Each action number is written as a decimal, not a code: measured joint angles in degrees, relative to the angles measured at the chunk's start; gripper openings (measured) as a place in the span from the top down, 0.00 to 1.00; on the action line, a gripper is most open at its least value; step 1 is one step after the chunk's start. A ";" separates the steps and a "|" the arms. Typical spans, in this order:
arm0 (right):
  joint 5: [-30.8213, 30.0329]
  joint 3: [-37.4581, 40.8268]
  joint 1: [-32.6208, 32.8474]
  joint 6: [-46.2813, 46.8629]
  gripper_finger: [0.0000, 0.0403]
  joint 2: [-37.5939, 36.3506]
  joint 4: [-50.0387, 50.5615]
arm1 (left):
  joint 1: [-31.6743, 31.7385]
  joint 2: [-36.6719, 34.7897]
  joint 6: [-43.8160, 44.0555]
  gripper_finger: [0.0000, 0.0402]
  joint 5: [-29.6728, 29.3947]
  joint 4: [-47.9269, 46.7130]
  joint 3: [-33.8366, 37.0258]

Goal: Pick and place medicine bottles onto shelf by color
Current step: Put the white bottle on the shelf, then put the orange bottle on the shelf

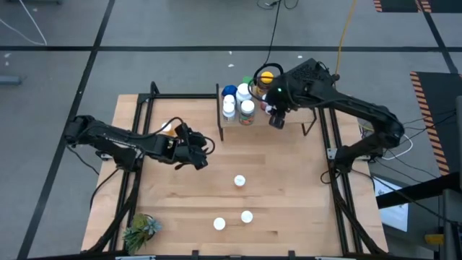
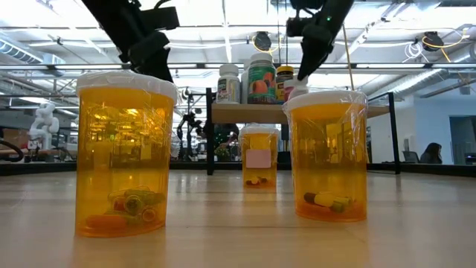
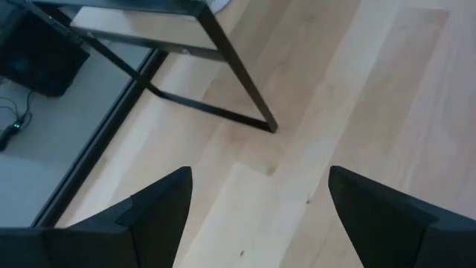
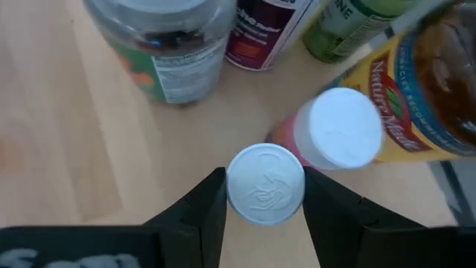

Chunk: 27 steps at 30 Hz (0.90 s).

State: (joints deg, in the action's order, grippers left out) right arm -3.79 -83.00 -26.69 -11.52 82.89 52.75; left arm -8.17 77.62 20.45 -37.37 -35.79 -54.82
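The shelf (image 1: 296,124) stands at the table's far side and carries several medicine bottles (image 1: 238,101) at its left end. My right gripper (image 1: 276,121) hovers over the shelf board (image 4: 89,149), shut on a white-capped bottle (image 4: 265,184). Beside that bottle stand another white-capped bottle (image 4: 343,128) and a yellow-labelled amber jar (image 4: 424,89). Three orange bottles with white caps (image 1: 240,181) (image 1: 247,216) (image 1: 219,224) stand on their bases on the table's near half. My left gripper (image 1: 198,153) is open over bare table, left of the shelf. My right gripper pinches the bottle's round white cap (image 4: 238,186) between its two fingers, coming from above and pointing down. The cap hides the bottle's body. Whether its base rests on the shelf board, I cannot tell.
A small green plant (image 1: 141,230) sits at the table's near left corner. A black shelf leg (image 3: 238,82) stands just ahead of my left gripper. Black frame rails (image 1: 137,144) run along both table sides. Bare wood lies between the shelf and the three bottles.
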 joint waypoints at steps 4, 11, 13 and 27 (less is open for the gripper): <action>4.33 -0.02 -0.78 -0.12 0.64 1.61 -1.01 | -0.01 0.00 -1.04 0.21 0.02 0.38 0.03; 4.40 -0.20 -0.77 -0.25 0.64 2.62 -1.24 | 0.29 0.00 -1.36 0.21 0.03 0.54 0.03; 4.83 -0.20 -0.77 -0.14 0.63 2.62 -1.16 | 0.27 0.00 -1.76 0.21 0.03 0.54 0.03; 1.94 0.02 0.45 1.84 0.45 1.16 -1.61 | 0.27 0.00 -2.32 0.21 0.01 3.45 0.01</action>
State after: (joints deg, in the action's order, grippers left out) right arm -1.86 -82.98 -26.24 -9.68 84.05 51.13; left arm -7.90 77.62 18.13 -37.36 -32.34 -54.81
